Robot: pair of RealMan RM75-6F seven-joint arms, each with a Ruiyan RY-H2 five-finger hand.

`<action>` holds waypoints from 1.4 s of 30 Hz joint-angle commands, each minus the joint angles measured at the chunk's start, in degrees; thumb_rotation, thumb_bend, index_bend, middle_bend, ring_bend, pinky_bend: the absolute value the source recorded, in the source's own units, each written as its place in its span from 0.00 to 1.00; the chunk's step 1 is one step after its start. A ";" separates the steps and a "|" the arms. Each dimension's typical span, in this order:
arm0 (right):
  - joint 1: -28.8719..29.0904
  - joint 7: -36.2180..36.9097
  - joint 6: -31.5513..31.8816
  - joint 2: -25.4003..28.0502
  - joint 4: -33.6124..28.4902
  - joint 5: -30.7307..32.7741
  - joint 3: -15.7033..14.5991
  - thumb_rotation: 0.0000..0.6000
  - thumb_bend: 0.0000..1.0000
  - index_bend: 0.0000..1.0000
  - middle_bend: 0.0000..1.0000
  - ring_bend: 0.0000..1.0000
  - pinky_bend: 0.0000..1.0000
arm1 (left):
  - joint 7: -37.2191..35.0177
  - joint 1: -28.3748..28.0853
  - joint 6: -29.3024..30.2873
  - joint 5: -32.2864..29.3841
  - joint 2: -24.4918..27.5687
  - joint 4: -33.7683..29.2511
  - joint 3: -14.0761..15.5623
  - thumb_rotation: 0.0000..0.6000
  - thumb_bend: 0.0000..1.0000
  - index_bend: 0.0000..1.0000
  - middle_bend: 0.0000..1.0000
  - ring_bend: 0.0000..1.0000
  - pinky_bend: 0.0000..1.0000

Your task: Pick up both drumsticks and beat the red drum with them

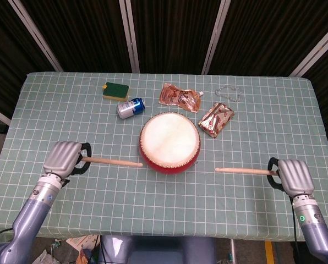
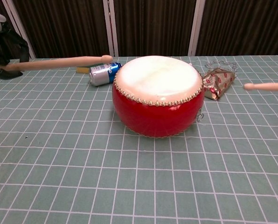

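- the grey left hand [image 1: 64,158] is gripping 1 pale wooden drumstick [image 1: 110,161], fingers curling closed around its butt, tip pointing at the round red drum with a cream skin [image 1: 169,142].
- the grey right hand [image 1: 293,176] is clasping the 2nd pale wooden drumstick [image 1: 243,171] likewise.
- both tips are hanging just off the drum, which is sitting mid-table; judging by this, the beating step is over, and the next move is calling for lowering a drumstick to the table.

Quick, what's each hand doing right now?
Left hand: holding the left drumstick, off the red drum.
Right hand: holding the right drumstick.
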 commanded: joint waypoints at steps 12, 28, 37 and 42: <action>-2.28 -2.81 -3.17 -4.43 5.48 -1.25 -3.14 1.00 0.59 0.96 1.00 1.00 1.00 | 3.87 3.33 1.63 0.39 -7.48 3.01 3.12 1.00 0.54 0.73 1.00 1.00 1.00; -1.14 -7.38 -6.82 -9.25 11.73 2.40 -1.96 1.00 0.59 0.87 1.00 1.00 0.96 | 12.98 0.44 0.27 -9.34 -18.42 12.43 1.56 1.00 0.48 0.62 0.98 1.00 1.00; -0.36 -11.21 -8.34 -10.75 13.51 4.94 -1.69 1.00 0.58 0.53 0.90 0.90 0.81 | 17.07 -1.23 -0.42 -13.51 -20.94 14.52 1.01 1.00 0.22 0.29 0.73 0.84 0.96; -0.15 -13.72 -8.88 -10.60 13.33 6.15 -2.13 1.00 0.49 0.39 0.80 0.82 0.76 | 18.74 -1.52 -0.46 -15.12 -20.99 13.72 1.70 1.00 0.16 0.22 0.58 0.72 0.82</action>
